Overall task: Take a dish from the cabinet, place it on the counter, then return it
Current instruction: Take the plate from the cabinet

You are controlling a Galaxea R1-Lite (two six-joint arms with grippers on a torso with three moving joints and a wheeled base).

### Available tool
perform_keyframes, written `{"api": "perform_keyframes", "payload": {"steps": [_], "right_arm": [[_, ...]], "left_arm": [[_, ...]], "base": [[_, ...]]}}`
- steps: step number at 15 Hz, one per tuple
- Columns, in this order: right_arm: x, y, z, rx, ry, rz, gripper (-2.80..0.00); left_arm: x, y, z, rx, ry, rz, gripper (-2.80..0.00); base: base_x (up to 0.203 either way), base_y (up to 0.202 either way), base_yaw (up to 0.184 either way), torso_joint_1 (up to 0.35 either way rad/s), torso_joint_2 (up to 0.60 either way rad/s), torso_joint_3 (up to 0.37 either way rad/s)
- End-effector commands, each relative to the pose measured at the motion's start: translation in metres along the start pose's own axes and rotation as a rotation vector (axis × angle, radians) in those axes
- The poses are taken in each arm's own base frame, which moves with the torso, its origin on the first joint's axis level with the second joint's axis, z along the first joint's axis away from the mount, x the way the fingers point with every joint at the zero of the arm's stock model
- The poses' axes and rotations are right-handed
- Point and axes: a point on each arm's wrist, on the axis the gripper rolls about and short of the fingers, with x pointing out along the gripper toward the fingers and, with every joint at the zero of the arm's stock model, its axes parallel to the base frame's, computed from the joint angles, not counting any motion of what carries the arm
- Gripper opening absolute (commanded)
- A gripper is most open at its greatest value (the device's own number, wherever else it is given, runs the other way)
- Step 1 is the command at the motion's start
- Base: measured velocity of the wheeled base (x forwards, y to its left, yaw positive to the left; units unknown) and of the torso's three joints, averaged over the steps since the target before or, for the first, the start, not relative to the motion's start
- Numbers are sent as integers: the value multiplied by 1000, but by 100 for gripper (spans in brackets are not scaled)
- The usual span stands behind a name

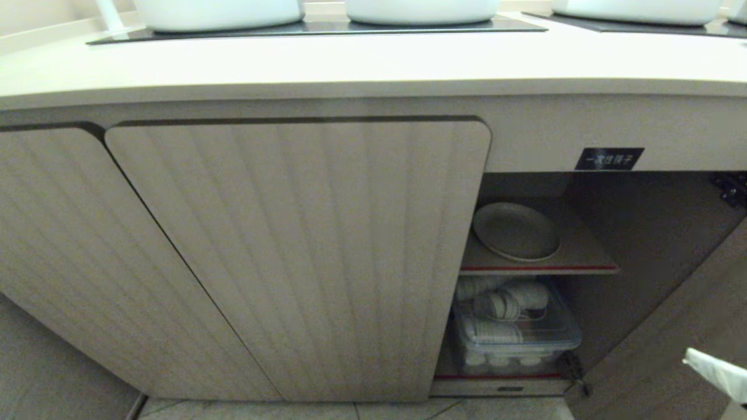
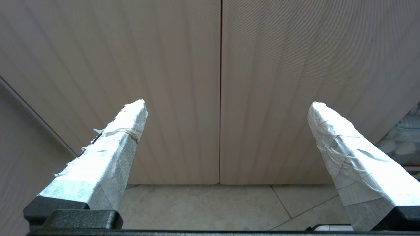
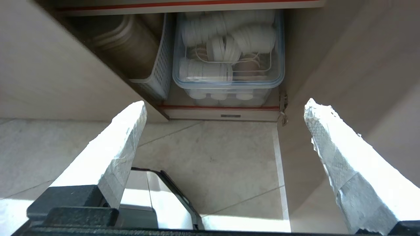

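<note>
Head view, item one: the dish (image 1: 516, 231), grey and shallow, lying flat on the inner shelf (image 1: 578, 256) of the cabinet (image 1: 297, 251), at about 3 o'clock of the frame, right door (image 1: 659, 350) swung open, middle door shut. Item two: the desk (image 1: 373, 64) above, at 12 o'clock, bare along its front edge. Item three: right gripper (image 3: 224, 105), jaws spread wide and empty, low before the opening, facing the clear bin of white cups (image 3: 228, 55) on the bottom shelf; one fingertip (image 1: 715, 370) shows at 4 o'clock. Item four: left gripper (image 2: 226, 103), jaws apart, empty, idle before the closed doors. Handling note: the reach likely needs raising to shelf level, entering level, pinching the dish's near rim, clear of the open door.
</note>
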Motion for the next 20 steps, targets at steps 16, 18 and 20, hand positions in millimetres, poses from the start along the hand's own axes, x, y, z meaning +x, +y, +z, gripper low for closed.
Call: {"api": "perform_keyframes", "payload": {"steps": [16,18,20], "right_arm": [[183,12,23,188,74,87,0],[185,11,25,193,58,80,0],[190,8,25,198,39,65,0]], "left_arm": [[0,0,0,0,0,0,0],[0,0,0,0,0,0,0],[0,0,0,0,0,1,0]], "base": [[0,0,0,0,0,0],[0,0,0,0,0,0],[0,0,0,0,0,0]]}}
